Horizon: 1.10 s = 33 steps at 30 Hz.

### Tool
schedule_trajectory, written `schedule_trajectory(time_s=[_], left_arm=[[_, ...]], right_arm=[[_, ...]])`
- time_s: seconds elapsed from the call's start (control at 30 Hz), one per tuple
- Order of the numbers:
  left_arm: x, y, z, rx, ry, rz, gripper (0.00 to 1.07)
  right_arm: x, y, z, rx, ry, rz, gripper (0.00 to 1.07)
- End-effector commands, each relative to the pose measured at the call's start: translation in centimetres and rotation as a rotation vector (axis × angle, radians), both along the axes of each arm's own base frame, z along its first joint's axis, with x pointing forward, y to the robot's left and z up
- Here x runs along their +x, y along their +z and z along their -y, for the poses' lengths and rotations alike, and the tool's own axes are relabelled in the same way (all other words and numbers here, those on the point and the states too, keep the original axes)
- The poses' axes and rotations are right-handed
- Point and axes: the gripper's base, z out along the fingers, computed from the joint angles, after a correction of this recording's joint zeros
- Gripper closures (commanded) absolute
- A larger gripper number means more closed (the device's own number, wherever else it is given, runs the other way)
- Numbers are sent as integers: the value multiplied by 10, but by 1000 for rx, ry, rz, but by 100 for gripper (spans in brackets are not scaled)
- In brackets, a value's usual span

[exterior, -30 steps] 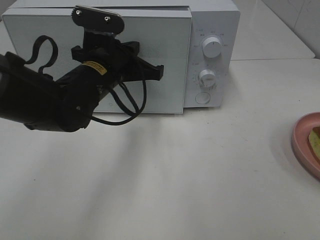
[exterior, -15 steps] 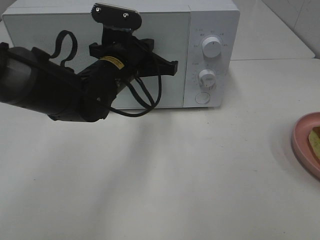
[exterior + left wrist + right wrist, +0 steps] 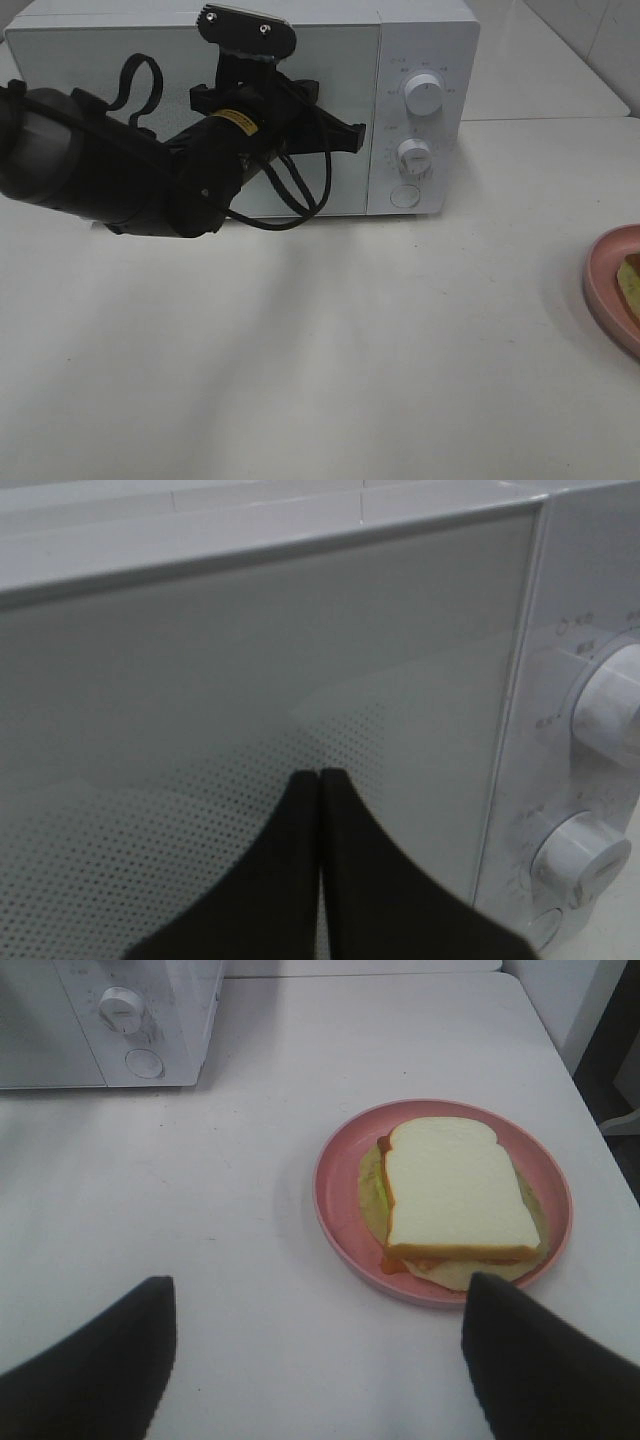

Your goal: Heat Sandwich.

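White microwave point(image 3: 240, 110) door now shut, pushed closed by the left tool point(image 3: 318, 780), tips together. Sandwich point(image 3: 455, 1200) remains outside on the plate point(image 3: 340, 1195); right tool point(image 3: 318, 1355) apart above it.

A white table point(image 3: 400, 350) fills most of the high view, matte and evenly lit, with soft grey shadows across its middle. A white microwave point(image 3: 420, 60) stands on it at twelve o'clock, its door shut. Beyond, at one o'clock, lies another pale tabletop point(image 3: 540, 70), and white wall tiles point(image 3: 600, 30) show at two o'clock.
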Motion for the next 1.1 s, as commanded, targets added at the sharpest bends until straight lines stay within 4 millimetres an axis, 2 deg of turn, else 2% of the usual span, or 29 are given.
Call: schedule_trajectory(time_s=[0.03, 0.23, 0.37, 0.53, 0.63, 0.67, 0.7, 0.77, 0.8, 1.03, 1.1], left_arm=[[7, 12, -12, -60, 90, 34, 107], [-11, 10, -15, -34, 67, 13, 107], [-37, 11, -14, -13, 19, -22, 107], [-50, 10, -14, 13, -19, -82, 105], [-65, 7, -17, 54, -70, -201, 73], [-70, 7, -18, 65, -85, -256, 43], [-70, 7, -18, 65, -85, -256, 43], [-75, 6, -20, 81, -107, -323, 12], [-78, 7, -20, 88, -120, -356, 5], [-93, 13, -23, 184, -235, -492, 7], [-102, 14, -25, 263, -303, -545, 7]], right_arm=[[-3, 0, 0, -5, 4, 35, 31], [-3, 0, 0, -5, 4, 35, 31], [-3, 0, 0, -5, 4, 35, 31], [-3, 0, 0, -5, 4, 35, 31], [-3, 0, 0, -5, 4, 35, 31], [-3, 0, 0, -5, 4, 35, 31], [-3, 0, 0, -5, 4, 35, 31], [-3, 0, 0, -5, 4, 35, 31], [-3, 0, 0, -5, 4, 35, 31], [-3, 0, 0, -5, 4, 35, 31], [-3, 0, 0, -5, 4, 35, 32]])
